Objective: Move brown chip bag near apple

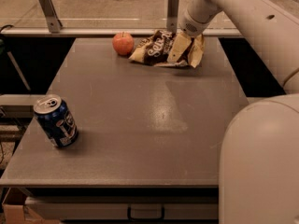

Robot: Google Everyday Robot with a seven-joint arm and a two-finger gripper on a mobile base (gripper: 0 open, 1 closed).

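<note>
The brown chip bag (159, 50) lies at the far edge of the grey table (140, 115). Its left cream-yellow end is a short gap from the red-orange apple (123, 43), which stands to its left. My gripper (188, 35) comes down from the upper right on the white arm. It is open at the bag's right end. The fingertips are in plain view in front of the bag.
A blue soda can (56, 121) stands upright near the table's front left edge. A rail with two metal posts (173, 6) runs behind the far edge. The robot's white body (261, 162) fills the lower right.
</note>
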